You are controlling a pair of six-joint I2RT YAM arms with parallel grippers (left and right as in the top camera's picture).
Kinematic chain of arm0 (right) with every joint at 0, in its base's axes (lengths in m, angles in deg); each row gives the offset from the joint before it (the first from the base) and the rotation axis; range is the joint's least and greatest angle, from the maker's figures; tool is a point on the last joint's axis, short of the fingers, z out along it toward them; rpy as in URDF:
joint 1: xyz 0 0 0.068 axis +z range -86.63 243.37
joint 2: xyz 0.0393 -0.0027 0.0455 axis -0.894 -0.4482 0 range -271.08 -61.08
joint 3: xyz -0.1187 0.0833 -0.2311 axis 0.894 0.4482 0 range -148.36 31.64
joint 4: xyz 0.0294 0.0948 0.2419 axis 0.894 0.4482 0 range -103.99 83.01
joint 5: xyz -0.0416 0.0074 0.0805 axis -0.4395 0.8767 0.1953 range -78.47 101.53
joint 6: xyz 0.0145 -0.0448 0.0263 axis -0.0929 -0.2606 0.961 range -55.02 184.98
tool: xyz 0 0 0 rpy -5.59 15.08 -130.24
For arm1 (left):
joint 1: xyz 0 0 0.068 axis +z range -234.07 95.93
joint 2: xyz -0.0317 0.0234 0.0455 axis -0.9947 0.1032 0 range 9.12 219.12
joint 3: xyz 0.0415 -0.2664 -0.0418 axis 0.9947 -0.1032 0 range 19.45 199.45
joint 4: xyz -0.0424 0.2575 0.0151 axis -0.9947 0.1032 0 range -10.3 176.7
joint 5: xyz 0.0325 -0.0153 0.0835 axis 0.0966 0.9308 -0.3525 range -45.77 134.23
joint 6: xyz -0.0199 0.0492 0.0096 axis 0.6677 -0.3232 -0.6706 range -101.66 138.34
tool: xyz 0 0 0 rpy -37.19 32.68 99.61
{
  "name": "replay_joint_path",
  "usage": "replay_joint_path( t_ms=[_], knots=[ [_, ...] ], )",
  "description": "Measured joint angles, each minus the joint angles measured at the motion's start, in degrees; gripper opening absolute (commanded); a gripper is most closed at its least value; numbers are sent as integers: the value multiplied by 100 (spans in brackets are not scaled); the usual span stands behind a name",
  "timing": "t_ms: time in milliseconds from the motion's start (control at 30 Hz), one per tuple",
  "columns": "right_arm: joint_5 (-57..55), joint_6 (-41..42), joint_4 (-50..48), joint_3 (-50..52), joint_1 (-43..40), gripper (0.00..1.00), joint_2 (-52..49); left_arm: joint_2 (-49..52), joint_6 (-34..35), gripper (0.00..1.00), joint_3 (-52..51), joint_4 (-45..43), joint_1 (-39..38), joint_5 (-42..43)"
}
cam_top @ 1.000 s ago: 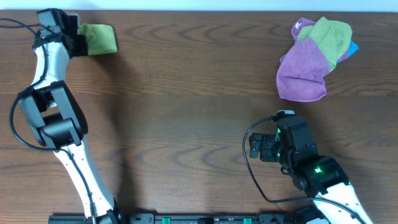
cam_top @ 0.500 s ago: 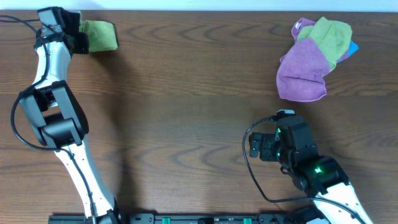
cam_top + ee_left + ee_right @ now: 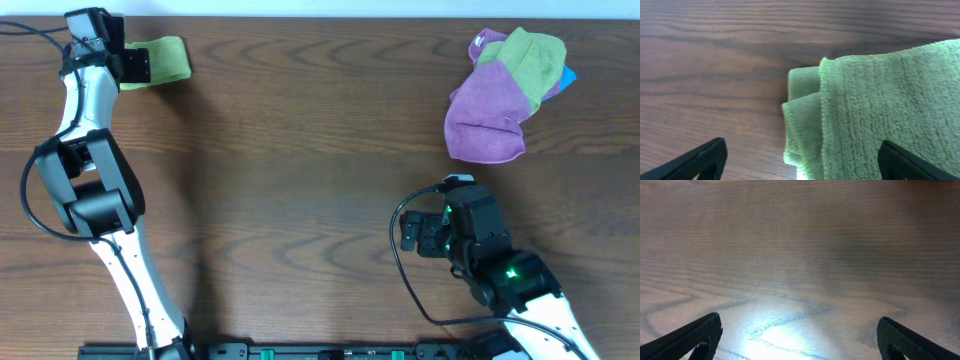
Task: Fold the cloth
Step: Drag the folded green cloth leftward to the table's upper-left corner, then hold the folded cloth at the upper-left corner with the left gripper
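Partly beneath left hand (image 3: pixel 141 65), the cloth (image 3: pixel 170 57)

- Overhead: bright, even light falls on the table (image 3: pixel 300 150), and the grain is sharp to every table edge.
- A faint, soft shadow lies on the table just right of the left arm (image 3: pixel 90 190).
- Left wrist: the cloth (image 3: pixel 880 110) shows crisp pile; the table's far part is darker.
- Right wrist: the table looks hazy and soft, with white glare at its near middle.
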Motion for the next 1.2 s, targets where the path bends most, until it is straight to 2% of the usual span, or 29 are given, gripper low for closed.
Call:
replay_joint_path(
  t_ms=[100,200,233,300,467,600,967,1200],
  knots=[
    [0,0,0,0,0,99,0,0,258,79,114,15,0,-44],
    [2,0,-2,0,0,99,0,-13,595,56,396,133,0,70],
    [2,0,-2,0,0,99,0,-33,704,42,468,199,0,166],
    [2,0,-2,0,0,99,0,-144,870,7,579,424,0,481],
    [2,0,-7,0,0,99,0,-487,1386,6,610,667,-15,1104],
    [2,0,-9,0,0,99,0,-546,1447,6,623,776,-92,1187],
    [2,2,-7,0,0,99,0,-433,688,6,623,828,-1025,13],
    [2,9,13,0,0,99,0,114,682,6,623,741,-1060,-785]
  ],
)
